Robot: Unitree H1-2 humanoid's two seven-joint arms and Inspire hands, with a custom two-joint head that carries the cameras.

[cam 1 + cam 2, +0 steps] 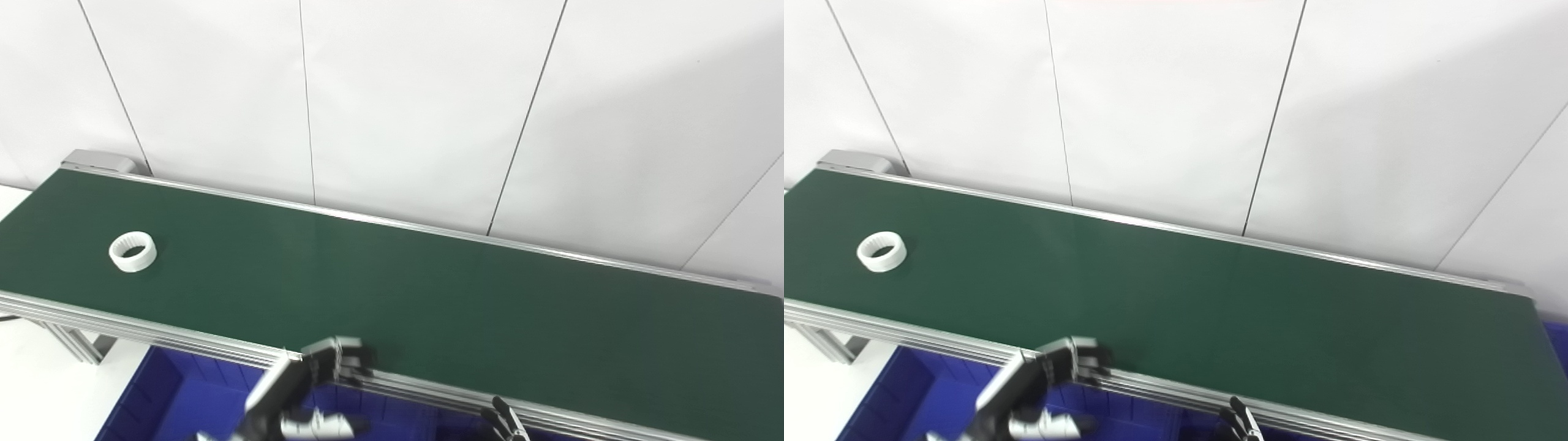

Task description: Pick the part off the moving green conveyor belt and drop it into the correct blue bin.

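A white toothed ring (133, 251) lies flat on the green conveyor belt (398, 288) near its left end. My left hand (306, 392) hovers at the belt's near rail, above the blue bin (159, 398), well to the right of the ring. Its fingers are curled at the rail and the thumb sticks out below, with nothing held. Only the dark fingertips (505, 422) of my right hand (1240, 425) poke up at the bottom edge, below the rail; they look spread apart.
Aluminium rails (153, 334) frame the belt front and back. A white panelled wall (392, 92) rises directly behind it. A second patch of blue (1557, 337) shows at the far right edge. A conveyor leg (76, 343) stands at the lower left.
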